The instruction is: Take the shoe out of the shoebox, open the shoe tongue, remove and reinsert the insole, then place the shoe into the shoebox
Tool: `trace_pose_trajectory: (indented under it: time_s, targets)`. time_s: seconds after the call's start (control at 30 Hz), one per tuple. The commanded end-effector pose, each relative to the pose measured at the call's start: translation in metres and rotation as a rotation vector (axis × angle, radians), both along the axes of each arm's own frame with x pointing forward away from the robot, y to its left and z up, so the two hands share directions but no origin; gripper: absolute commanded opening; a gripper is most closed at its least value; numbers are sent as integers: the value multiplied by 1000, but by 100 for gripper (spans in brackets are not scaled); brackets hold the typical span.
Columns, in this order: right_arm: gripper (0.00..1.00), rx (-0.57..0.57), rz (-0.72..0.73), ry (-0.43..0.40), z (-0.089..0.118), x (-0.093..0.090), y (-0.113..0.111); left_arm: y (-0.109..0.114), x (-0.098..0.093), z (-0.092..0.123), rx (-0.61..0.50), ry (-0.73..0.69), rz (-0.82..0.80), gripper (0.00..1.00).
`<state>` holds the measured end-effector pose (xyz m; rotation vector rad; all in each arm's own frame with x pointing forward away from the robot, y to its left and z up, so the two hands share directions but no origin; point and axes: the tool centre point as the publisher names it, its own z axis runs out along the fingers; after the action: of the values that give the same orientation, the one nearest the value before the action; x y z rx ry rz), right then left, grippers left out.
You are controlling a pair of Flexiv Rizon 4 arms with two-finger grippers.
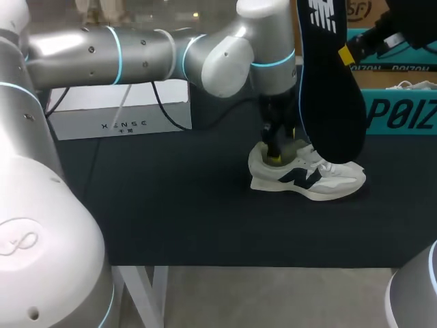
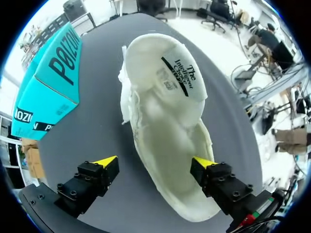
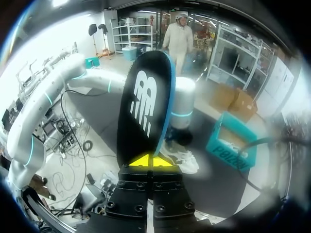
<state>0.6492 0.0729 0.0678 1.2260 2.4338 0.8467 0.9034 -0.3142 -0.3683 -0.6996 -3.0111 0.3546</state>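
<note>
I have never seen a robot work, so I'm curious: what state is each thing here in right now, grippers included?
shoe: standing on its sole on the table, insole out, not gripped.
insole: out of the shoe, held up in the air.
shoebox: open, on the table behind the shoe.
left gripper: open, down at the shoe's heel end.
right gripper: shut on the insole.

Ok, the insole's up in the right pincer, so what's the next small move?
Probably lower the right pincer so the lower end of the insole drops toward the opening of the shoe. The insole hangs clamped above the shoe, the shoe's inside looks bare, and the left pincer sits open at its heel.
</note>
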Motion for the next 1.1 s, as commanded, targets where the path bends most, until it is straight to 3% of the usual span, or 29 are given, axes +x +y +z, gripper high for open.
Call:
trace_pose_trajectory:
  time_s: [0.03,0.07,0.87,1.1]
  targets:
    - [0,-2,-1,5,1,1,1,-2,2,-9,-12,-7,7,18]
    - [0,-2,-1,5,1,1,1,-2,2,-9,-13,-7,6,0]
    - [0,-2,-1,5,1,1,1,-1,4,-8,-30,1,-8,0]
    - [0,-2,-1,5,1,1,1,-4,6,13,-102,39,-89,0]
